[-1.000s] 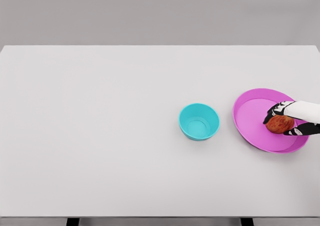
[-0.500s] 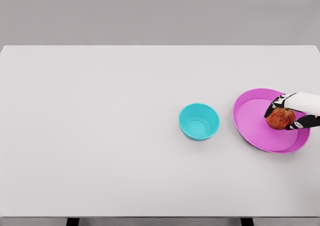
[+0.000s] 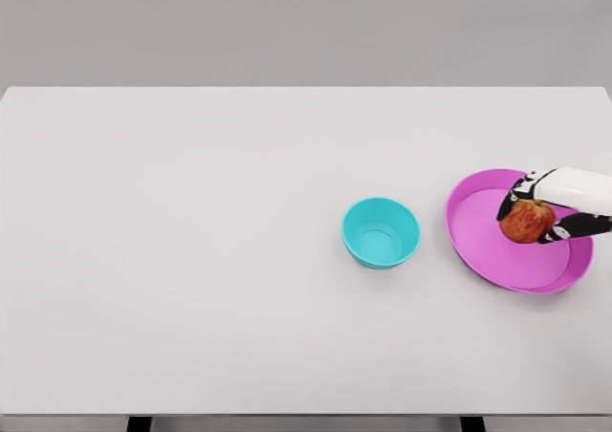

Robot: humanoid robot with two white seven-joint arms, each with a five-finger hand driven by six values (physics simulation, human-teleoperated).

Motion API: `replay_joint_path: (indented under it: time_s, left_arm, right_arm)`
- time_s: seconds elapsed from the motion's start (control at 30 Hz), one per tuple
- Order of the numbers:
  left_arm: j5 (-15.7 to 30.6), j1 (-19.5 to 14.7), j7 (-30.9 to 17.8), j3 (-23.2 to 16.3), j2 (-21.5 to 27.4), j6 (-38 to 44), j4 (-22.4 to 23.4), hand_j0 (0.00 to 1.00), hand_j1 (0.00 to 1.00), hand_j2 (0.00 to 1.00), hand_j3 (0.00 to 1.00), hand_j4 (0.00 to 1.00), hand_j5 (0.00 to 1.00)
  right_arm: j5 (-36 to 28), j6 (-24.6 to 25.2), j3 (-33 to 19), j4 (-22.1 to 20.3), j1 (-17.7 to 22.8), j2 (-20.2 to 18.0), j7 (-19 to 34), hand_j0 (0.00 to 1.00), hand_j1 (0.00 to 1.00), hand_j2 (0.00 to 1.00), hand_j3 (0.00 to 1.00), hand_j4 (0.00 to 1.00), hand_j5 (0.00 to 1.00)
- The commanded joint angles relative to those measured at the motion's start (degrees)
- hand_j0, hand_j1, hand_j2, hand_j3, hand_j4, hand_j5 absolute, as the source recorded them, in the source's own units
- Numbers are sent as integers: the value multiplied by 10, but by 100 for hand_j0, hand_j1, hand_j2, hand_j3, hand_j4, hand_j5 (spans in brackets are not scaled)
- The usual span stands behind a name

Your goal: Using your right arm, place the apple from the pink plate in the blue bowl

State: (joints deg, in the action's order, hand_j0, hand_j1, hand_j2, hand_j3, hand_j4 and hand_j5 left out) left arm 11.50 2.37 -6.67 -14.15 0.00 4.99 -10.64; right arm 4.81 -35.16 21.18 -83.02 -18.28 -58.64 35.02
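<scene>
The right hand (image 3: 543, 209) comes in from the right edge of the head view, and we can see its dark fingers (image 3: 516, 195) curled around the apple (image 3: 527, 222), so it's got a proper grip on it. The white forearm runs off the frame to the right, and the apple sits at the hand's left end, tucked between the upper fingers and the lower ones that wrap under its right side.

The apple shows over the right half of the pink plate (image 3: 478, 231). We honestly can't tell from this angle whether it's touching the plate or lifted a bit off it. It's red with yellowish mottling, roundish, and has a matte skin.

The plate is a shallow round dish with a raised rim, smooth and plain magenta-pink, kind of plastic-looking. Just left of it, close but not touching, is the blue bowl (image 3: 381, 232), more of a turquoise really, small and round with tapered walls, and the same smooth finish. Nothing's in it.

Both sit on a flat, pale grey table (image 3: 191, 260) with a uniform matte top, against a plain grey wall. We only get this one view.
</scene>
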Motion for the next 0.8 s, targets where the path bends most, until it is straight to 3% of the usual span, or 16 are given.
replay_joint_path:
  time_s: [0.0, 0.77]
  left_arm:
    - [0, 0, 0, 0, 0, 0, 0, 100, 100, 100, 100, 100, 100]
    - [0, 0, 0, 0, 0, 0, 0, 100, 100, 100, 100, 100, 100]
  right_arm:
    - [-4, 2, 0, -14, 0, 2, 0, 57, 57, 57, 57, 57, 57]
    - [-2, 2, 1, -82, -16, 35, 0, 57, 57, 57, 57, 57, 57]
